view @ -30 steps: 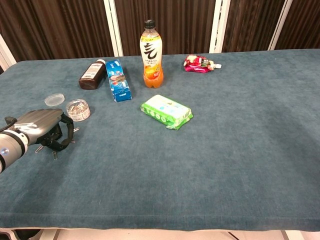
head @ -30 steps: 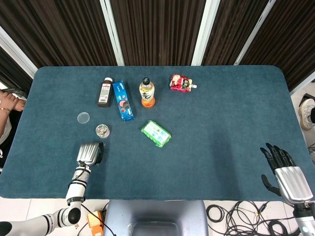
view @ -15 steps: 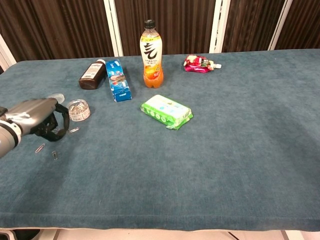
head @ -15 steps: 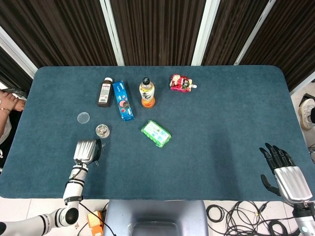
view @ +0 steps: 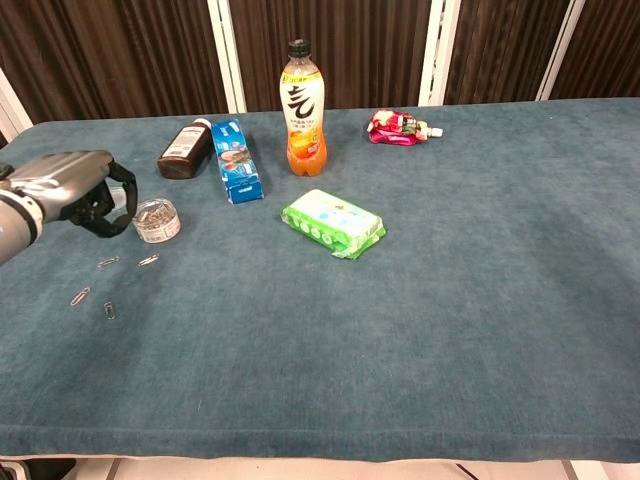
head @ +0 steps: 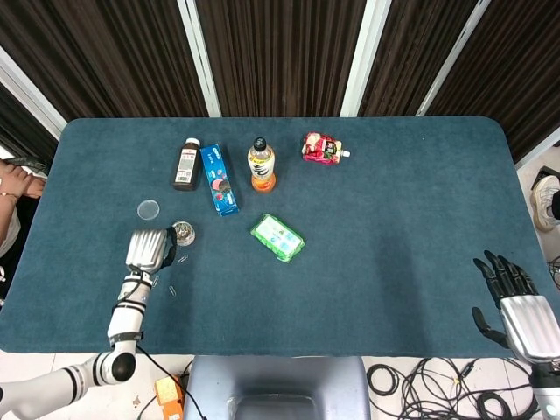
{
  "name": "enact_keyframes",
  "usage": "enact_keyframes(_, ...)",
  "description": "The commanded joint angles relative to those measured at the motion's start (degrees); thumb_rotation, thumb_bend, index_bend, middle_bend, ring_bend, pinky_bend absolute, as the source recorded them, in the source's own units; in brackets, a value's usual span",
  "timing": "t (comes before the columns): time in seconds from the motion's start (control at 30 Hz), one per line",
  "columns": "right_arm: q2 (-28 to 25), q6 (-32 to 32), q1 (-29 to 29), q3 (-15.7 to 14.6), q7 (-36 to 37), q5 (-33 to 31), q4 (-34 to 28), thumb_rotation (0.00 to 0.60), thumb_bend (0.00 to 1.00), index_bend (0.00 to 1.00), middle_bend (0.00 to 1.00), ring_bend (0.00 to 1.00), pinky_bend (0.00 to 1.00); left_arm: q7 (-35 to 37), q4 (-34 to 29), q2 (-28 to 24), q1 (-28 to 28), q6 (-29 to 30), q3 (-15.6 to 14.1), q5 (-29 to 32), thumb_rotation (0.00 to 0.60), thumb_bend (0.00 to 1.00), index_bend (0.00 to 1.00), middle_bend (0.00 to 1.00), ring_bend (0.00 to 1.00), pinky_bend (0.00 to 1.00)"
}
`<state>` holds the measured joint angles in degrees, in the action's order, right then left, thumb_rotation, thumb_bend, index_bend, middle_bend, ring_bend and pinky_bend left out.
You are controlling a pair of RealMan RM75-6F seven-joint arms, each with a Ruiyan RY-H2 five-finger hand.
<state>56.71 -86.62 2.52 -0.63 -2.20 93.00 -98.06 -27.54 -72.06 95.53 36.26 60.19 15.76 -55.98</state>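
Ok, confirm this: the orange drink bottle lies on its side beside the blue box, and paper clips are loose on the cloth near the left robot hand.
Not quite: the bottle stands upright, as the chest view shows. The rest holds.

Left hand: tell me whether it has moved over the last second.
Yes. The left hand has risen and gone away from the robot, toward the small clear container of paper clips, uncovering loose paper clips on the table.

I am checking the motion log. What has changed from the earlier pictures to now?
The left hand rose from the paper clips and moved toward the small clear jar; whether it holds a clip is hidden. The right hand barely moved. Bottles, boxes and packets stayed put.
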Motion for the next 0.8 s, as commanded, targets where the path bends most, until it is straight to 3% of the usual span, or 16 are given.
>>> enact_keyframes(0.03,-0.1,-0.1,-0.1,0.1,0.3,0.0,0.2,0.6,0.37,0.0,0.0,0.0,0.13,2.1,3.0,1.0,1.9,-2.3,1.6,1.4,0.6,0.35,0.75,1.0,1.0,1.0)
enact_keyframes(0.6,-0.3,-0.3,-0.4,0.2,0.7,-0.1,0.3,0.6,0.37,0.0,0.0,0.0,0.13,3.2,11.3,5.3,6.3,-5.0,3.1,3.8,0.6,0.35,0.72,1.0,1.0,1.0)
enact_keyframes(0.8,-0.4,-0.4,-0.4,0.2,0.9,0.0,0.4,0.6,0.37,0.0,0.0,0.0,0.13,3.7,12.7,5.9,6.5,-4.6,3.1,4.2,0.6,0.35,0.55,1.0,1.0,1.0)
